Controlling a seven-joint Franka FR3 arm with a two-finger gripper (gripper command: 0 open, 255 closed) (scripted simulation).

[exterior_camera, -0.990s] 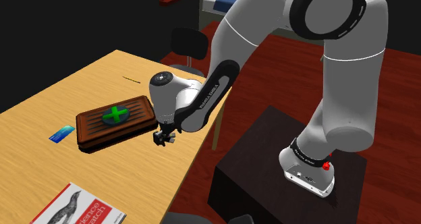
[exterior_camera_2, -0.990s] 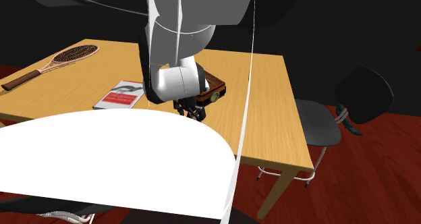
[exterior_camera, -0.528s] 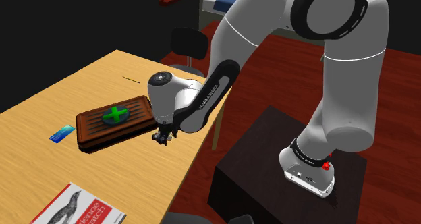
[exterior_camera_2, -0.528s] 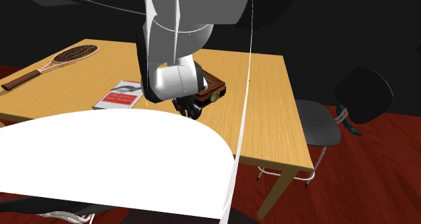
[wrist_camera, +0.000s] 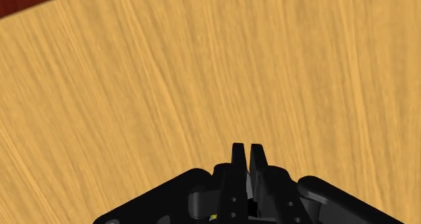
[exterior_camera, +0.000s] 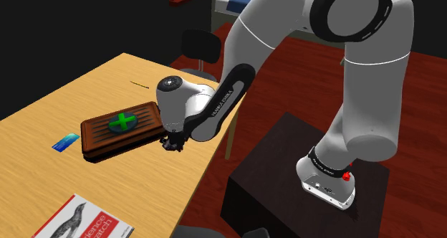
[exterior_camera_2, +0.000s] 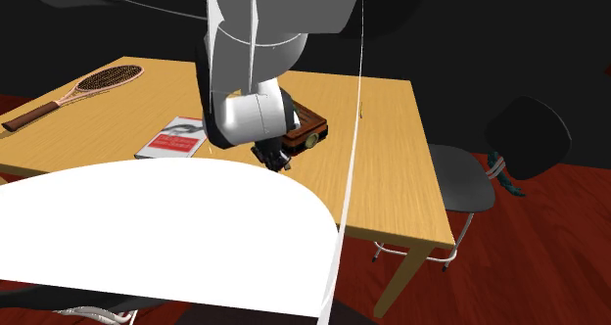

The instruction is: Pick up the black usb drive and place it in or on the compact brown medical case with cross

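Observation:
My black gripper (exterior_camera: 170, 145) is down at the wooden table (exterior_camera: 43, 179), close to the near corner of the brown case (exterior_camera: 122, 127) with a green cross (exterior_camera: 123, 121) on its lid. In the wrist view the fingers (wrist_camera: 237, 155) stand upright with only a thin slit between them, so the gripper (wrist_camera: 243, 152) is shut. The black usb drive is hidden between the pads, and only a dark sliver shows low in the slit. In the second exterior view the gripper (exterior_camera_2: 277, 161) touches the table just in front of the case (exterior_camera_2: 308, 132).
A blue card (exterior_camera: 65, 141) lies beyond the case and a red-and-white book (exterior_camera: 82, 222) lies nearer the table's front. A racket (exterior_camera_2: 88, 83) rests at the far corner. A dark chair (exterior_camera_2: 519, 137) stands past the table edge. Part of the white arm (exterior_camera_2: 147, 235) blocks the second exterior view's foreground.
The fingers have closed from wide apart to nearly meeting. The hand has sunk slightly to the table surface and stayed beside the case.

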